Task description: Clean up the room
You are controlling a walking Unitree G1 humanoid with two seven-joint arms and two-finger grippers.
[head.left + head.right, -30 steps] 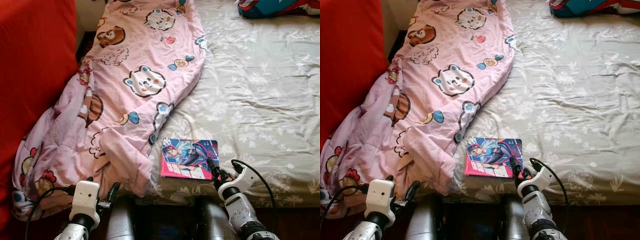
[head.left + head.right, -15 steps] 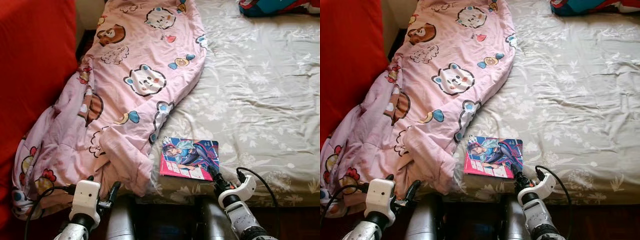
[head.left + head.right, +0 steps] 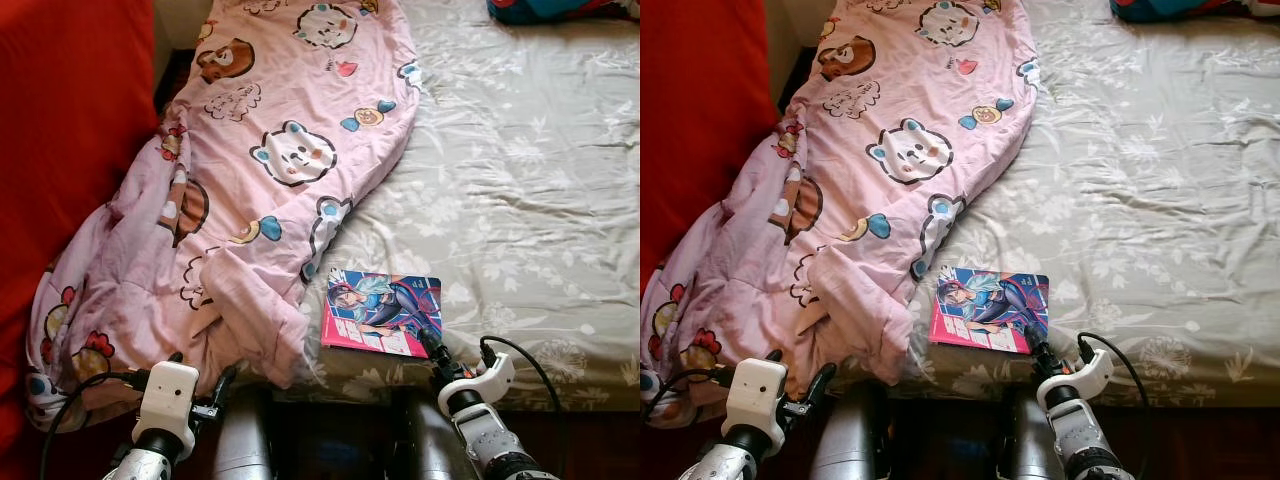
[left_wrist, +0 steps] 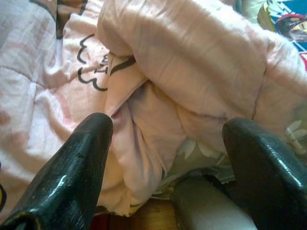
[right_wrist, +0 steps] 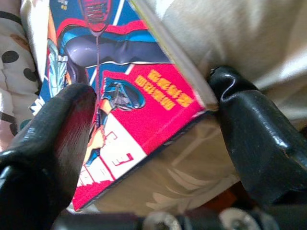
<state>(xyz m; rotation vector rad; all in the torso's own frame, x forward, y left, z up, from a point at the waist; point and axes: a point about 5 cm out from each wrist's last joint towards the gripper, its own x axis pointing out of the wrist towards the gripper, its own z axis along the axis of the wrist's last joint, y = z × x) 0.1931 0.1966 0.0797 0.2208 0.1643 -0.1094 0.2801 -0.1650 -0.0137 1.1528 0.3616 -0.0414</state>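
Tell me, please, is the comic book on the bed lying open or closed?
Closed. The comic book lies flat on the grey sheet, front cover up, with the right gripper at its near corner.

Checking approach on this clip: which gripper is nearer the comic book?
Right. The right gripper is at the comic book's near right corner, fingers open astride it. The left gripper hangs apart by the pink blanket's drooping edge.

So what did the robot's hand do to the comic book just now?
The right gripper barely moved and still straddles the comic book's near corner, fingers open, not holding it. The book, the pink blanket and the left gripper stayed where they were.
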